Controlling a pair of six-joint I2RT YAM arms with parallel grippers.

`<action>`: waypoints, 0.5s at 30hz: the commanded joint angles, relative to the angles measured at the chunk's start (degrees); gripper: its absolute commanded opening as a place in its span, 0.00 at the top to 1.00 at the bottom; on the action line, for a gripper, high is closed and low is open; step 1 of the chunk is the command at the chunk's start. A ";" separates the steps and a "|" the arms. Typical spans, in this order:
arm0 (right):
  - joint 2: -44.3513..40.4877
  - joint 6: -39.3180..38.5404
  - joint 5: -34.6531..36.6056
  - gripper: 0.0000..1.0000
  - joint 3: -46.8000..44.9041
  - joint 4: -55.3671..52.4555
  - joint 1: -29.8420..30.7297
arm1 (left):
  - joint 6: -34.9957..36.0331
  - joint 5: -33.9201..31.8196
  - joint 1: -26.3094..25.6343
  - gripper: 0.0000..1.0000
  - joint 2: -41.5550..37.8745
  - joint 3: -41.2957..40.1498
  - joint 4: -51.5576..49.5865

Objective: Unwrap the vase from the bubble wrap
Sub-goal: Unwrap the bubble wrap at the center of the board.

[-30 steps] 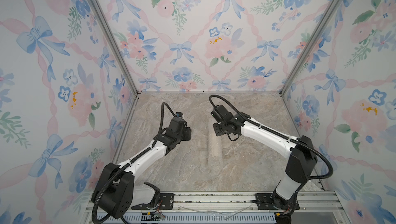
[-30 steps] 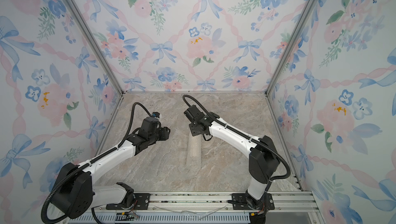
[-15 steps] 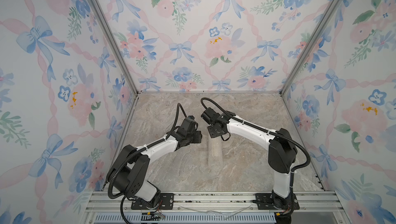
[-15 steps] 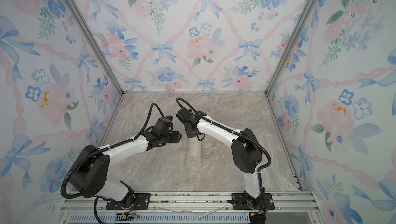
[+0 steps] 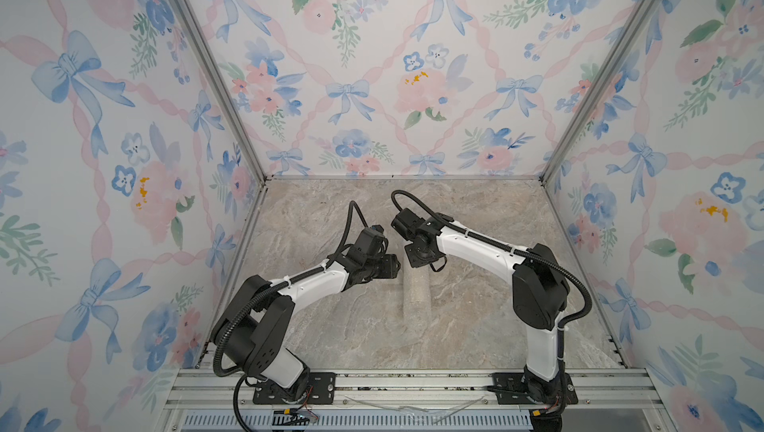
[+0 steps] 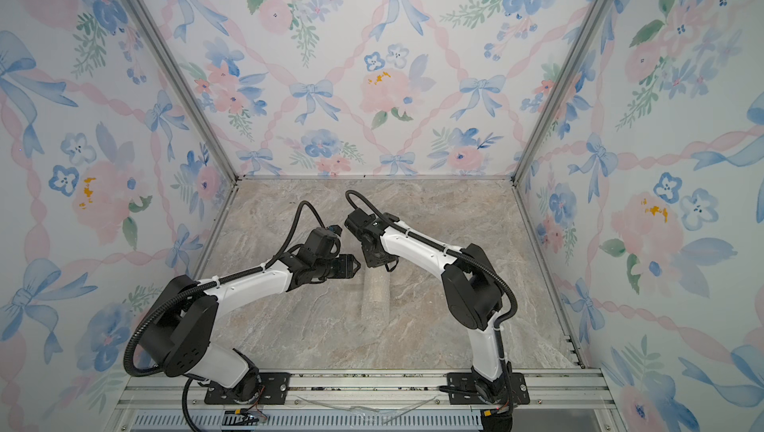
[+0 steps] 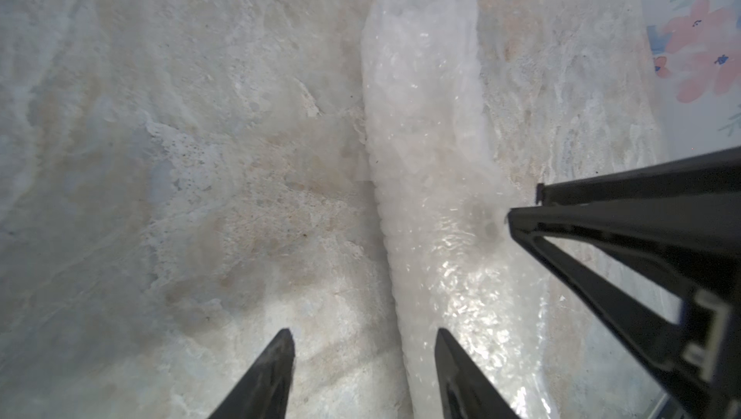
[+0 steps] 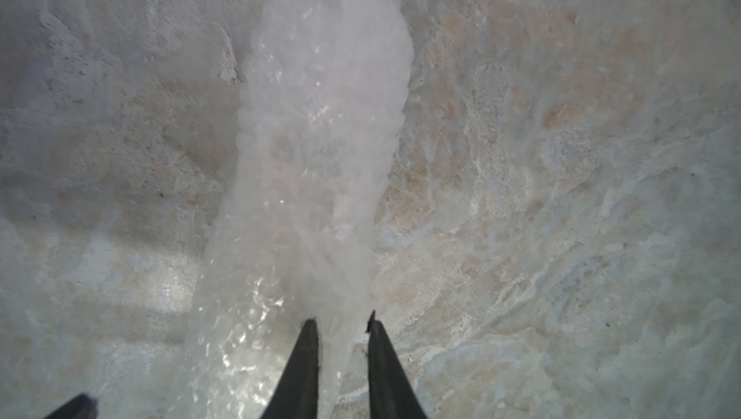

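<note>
The bubble wrap (image 5: 415,291) (image 6: 376,293) lies as a whitish roll on the marble floor, between the two arms in both top views. The vase is hidden inside it. My right gripper (image 8: 341,318) points down at the roll's far end, its jaws narrowed but not gripping the bubble wrap (image 8: 320,136). The left wrist view shows the right gripper (image 7: 525,202) touching the side of the bubble wrap (image 7: 421,116). My left gripper (image 7: 363,334) (image 5: 392,269) is open. It hovers low at the roll's left edge, one finger over the wrap and the other over bare floor.
Floral walls close in the marble floor (image 5: 330,326) at the left, back and right. An aluminium rail (image 5: 413,384) carrying both arm bases runs along the front, with a scrap of clear film (image 5: 413,406) on it.
My left arm has swung right, up to the roll. My right gripper has shifted down onto the roll's far end, and its jaws have narrowed.
</note>
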 commanded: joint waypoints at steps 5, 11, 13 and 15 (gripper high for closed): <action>-2.41 2.60 -3.52 0.74 -4.00 -0.76 -0.93 | 0.66 3.85 -1.95 0.41 4.68 5.82 0.69; -6.05 4.10 -4.04 0.75 -8.90 1.33 -0.94 | 0.70 4.03 -2.86 0.42 8.91 8.47 -1.98; -6.68 4.36 -4.54 0.75 -9.65 1.42 -1.00 | 0.42 4.44 -2.85 0.43 9.55 8.47 -2.20; -7.26 4.77 -5.17 0.75 -10.68 1.98 -0.83 | 0.37 5.20 -2.98 0.43 10.03 8.78 -2.30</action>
